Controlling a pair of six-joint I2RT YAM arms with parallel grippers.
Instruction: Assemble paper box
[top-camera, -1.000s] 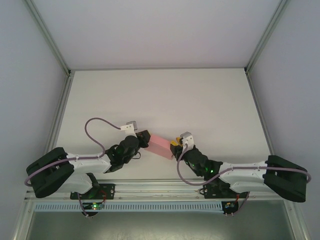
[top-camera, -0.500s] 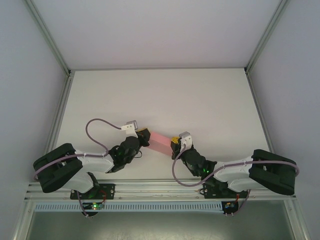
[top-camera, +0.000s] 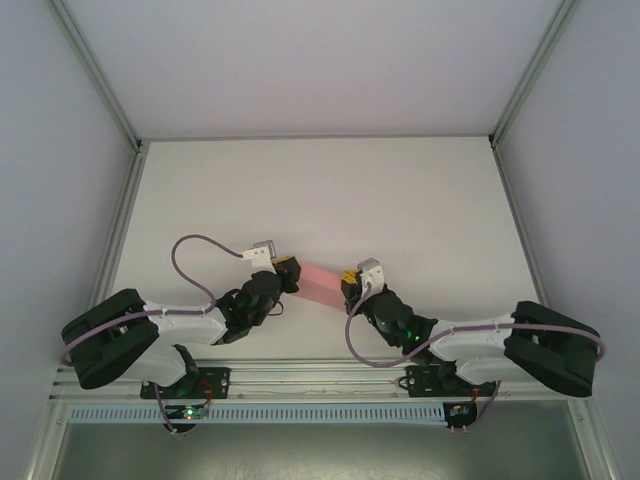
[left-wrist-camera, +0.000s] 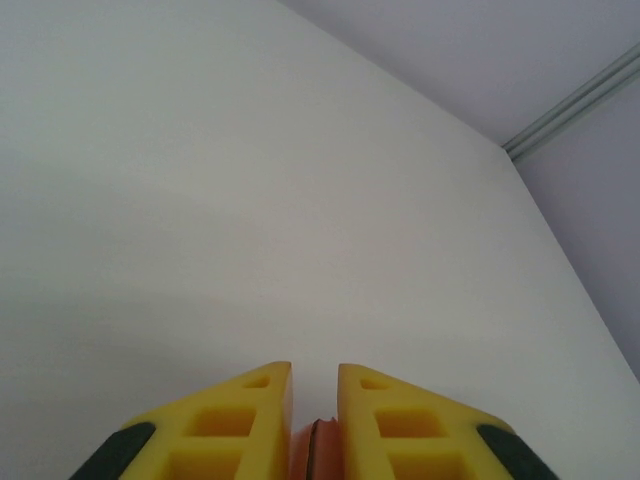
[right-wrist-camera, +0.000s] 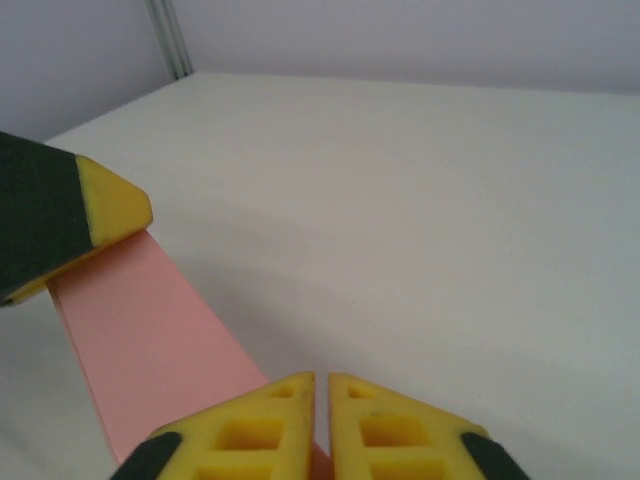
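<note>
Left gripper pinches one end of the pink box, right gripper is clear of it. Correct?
No. The right gripper isn't clear: it pinches the other end of the paper box, as the right wrist view shows. The left gripper does pinch one end.

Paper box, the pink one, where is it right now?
In the top view the paper box bridges the left gripper and the right gripper, each pinching one end, near the front middle of the table.

Bright, even, diffuse light — faint soft shadow beside paper box (right-wrist-camera: 150, 330); wrist views slightly soft.
</note>
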